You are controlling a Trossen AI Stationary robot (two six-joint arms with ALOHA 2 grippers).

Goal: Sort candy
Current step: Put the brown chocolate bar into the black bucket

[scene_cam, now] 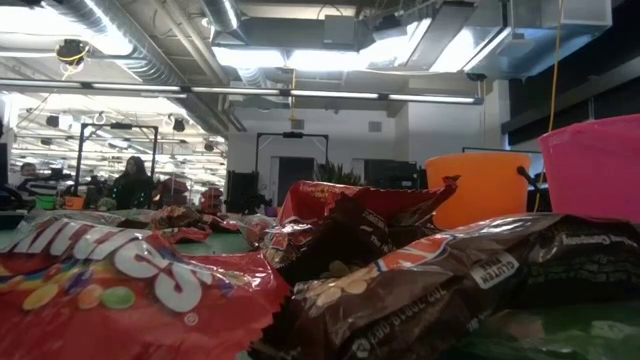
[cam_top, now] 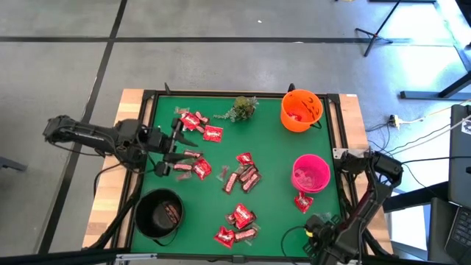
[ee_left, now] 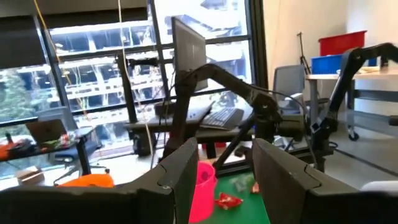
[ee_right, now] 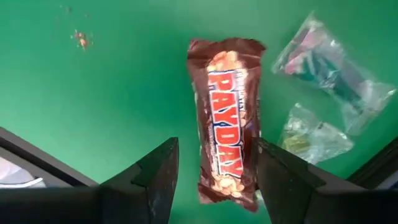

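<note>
Candy lies scattered on the green mat [cam_top: 272, 147]: red packets [cam_top: 202, 129] at the far left, brown bars and red packets [cam_top: 243, 177] in the middle, and more [cam_top: 237, 224] near the front. My right gripper [ee_right: 214, 180] points down at the near right [cam_top: 318, 224]. It is open above a brown PayDay bar [ee_right: 227, 124] that lies flat on the mat, one finger on either side of the bar's end. Clear-wrapped sweets [ee_right: 323, 59] lie beside the bar. My left gripper [cam_top: 173, 140] is open and holds nothing, raised over the left side and pointing level toward the right.
An orange bowl [cam_top: 302, 110] stands at the far right, a pink bowl [cam_top: 310, 173] at the right and a black bowl [cam_top: 160, 213] at the near left. A green plant sprig [cam_top: 243, 108] lies at the far edge. A raised dark frame [cam_top: 338, 132] borders the mat.
</note>
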